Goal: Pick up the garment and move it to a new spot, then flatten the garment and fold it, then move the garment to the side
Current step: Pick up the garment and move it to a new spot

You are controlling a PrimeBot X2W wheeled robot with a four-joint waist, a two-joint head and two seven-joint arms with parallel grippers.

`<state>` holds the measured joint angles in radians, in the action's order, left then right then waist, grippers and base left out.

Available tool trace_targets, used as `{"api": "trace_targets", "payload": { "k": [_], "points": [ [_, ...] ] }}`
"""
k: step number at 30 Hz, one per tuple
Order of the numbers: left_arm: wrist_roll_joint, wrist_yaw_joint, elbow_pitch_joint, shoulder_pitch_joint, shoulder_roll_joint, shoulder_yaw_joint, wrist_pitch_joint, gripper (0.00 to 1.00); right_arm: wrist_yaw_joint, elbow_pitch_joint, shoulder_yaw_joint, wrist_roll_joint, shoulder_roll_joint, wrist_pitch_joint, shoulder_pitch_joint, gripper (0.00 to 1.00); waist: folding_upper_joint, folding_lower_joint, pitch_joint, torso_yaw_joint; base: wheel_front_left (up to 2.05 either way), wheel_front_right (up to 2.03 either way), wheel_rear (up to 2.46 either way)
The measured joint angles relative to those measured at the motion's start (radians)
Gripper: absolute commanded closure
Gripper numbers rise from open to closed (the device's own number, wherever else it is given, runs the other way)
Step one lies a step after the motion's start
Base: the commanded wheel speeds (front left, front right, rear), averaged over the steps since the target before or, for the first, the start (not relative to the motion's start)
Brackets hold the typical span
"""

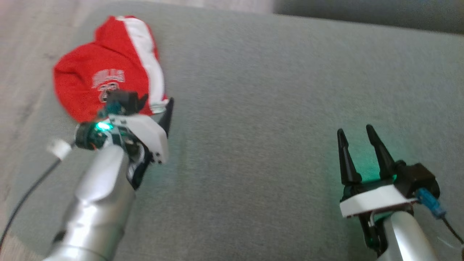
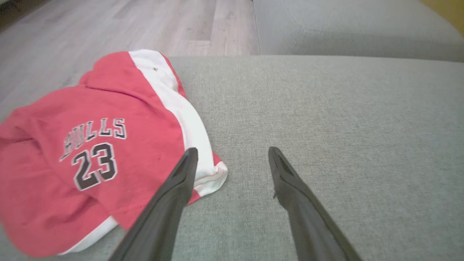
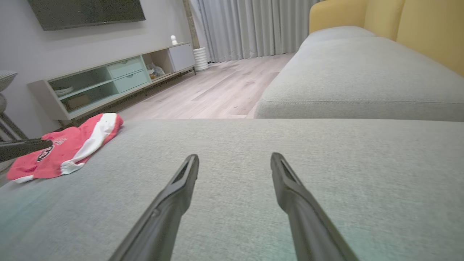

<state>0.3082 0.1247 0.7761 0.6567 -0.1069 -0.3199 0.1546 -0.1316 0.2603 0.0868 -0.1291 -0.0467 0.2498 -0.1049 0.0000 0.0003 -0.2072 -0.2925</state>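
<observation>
Across a living room, listed by size:

1. Broad grey woven-fabric sofa seat (image 1: 272,108), flat, carrying the items below.
2. Second grey seat cushion (image 3: 362,72) beyond a gap, backed by a mustard-yellow upholstered backrest (image 3: 417,29).
3. Pale wood-plank floor (image 3: 224,87).
4. Grey pleated curtains (image 3: 246,25).
5. Long low media cabinet with pale green drawers (image 3: 108,79), set along the wall.
6. Red jersey garment with white side stripe, lettered BULLS 23 (image 1: 105,76): crumpled, at the seat's far left corner.
7. Left gripper (image 2: 232,150): fingers spread wide, holding nothing, at the garment's near hem. One finger overlaps the white stripe; contact cannot be told.
8. Right gripper (image 1: 355,129): fingers spread wide, holding nothing, over bare cushion, well apart from the garment.
</observation>
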Motion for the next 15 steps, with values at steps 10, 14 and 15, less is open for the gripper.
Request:
{"api": "trace_targets", "payload": {
  "k": [10, 14, 15],
  "points": [
    [0.046, -0.002, 0.235, 0.142, -0.064, 0.010, 0.087, 0.00, 0.000, -0.020, 0.008, -0.003, -0.001, 0.001, -0.053, 0.00, 0.0000, -0.0002, -0.102, 0.112, 0.00, 0.00, 0.00],
    [0.063, -0.038, 0.291, 0.193, -0.074, 0.035, 0.079, 0.00, 0.000, -0.024, 0.007, -0.002, -0.001, 0.001, -0.065, 0.00, 0.0000, -0.0003, -0.130, 0.139, 0.00, 0.00, 0.00],
    [0.064, -0.044, 0.305, 0.206, -0.075, 0.040, 0.077, 0.00, 0.000, -0.027, 0.005, -0.002, -0.001, 0.001, -0.069, 0.00, 0.0000, -0.0003, -0.136, 0.144, 0.00, 0.00, 0.00]
  ]
}}
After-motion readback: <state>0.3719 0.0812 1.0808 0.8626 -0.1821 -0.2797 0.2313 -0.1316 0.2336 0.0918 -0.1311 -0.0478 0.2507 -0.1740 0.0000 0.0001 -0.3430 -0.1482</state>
